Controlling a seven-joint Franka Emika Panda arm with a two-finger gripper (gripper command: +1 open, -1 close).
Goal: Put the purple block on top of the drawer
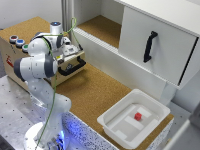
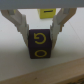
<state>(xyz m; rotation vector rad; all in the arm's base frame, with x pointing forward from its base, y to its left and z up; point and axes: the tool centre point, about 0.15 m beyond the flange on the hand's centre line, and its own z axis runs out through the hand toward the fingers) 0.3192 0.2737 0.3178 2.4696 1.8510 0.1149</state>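
In the wrist view the purple block, with a yellow mark on its face, sits between my two pale fingers. My gripper is shut on the block, one fingertip against each upper side. Under the block lies a pale surface with a cork-coloured strip nearer the camera. In the exterior view my gripper hangs over the front part of the drawer, a small pale wooden box with a cork top, a black bar handle and round coloured buttons. The block shows as a small dark patch at the drawer's front edge in that view.
A large white cabinet with a vertical black handle stands at the exterior view's right. Near the cork table's front edge, a white tray holds a small red object.
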